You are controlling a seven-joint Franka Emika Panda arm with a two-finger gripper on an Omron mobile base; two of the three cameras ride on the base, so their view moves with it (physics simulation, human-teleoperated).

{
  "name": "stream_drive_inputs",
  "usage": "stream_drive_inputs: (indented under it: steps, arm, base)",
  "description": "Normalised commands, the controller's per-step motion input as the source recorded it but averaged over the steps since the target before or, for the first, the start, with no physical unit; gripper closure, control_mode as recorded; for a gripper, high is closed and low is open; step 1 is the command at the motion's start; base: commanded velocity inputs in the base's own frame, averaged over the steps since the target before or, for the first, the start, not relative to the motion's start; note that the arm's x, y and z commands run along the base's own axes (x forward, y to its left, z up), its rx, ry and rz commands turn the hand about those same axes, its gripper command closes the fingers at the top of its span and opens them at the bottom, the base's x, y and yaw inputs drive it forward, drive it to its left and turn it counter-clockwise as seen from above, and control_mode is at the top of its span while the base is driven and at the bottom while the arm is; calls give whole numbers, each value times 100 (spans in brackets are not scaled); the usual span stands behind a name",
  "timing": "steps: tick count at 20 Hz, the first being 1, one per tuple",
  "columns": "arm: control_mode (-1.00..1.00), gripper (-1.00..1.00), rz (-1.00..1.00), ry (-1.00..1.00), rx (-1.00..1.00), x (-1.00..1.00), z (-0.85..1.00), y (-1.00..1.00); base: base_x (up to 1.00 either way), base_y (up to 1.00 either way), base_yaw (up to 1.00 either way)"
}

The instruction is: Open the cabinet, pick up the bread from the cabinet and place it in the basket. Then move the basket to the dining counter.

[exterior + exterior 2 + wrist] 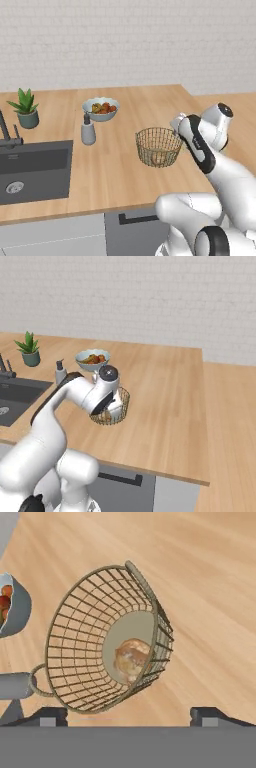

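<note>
I see the basket point(158, 146) standing on the dining counter point(125, 170), toward its right side and a little in from the front edge, with the bread point(132, 660) lying on its flat base. The gripper point(129, 714) sits just beside the basket's rim on the side nearest the arm; its two fingertips stand wide apart with nothing between them, so I read it as open. I judge the basket light and fairly stiff, but the thin wire is slick and the round bowl shape would tip if caught low or off-centre. The thicker rim point(145, 587) looks like the best place to pinch, with one finger inside and one outside. The roll is loose and would shift if the basket tilted. The fruit bowl point(100, 108) and dispenser point(88, 131) stand well apart toward the sink point(35, 170).
</note>
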Motion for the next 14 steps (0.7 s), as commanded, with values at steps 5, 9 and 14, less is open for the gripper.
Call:
stream_drive_inputs:
  steps: [5,9,14]
  arm:
    - [-100,-100,25,-21,-5,-92,93,21]
    - [-100,-100,36,-18,-5,-100,89,18]
    - [-100,-100,30,-19,-1,-99,86,4]
  base:
    - [0,0,0]
    - [0,0,0]
    - [0,0,0]
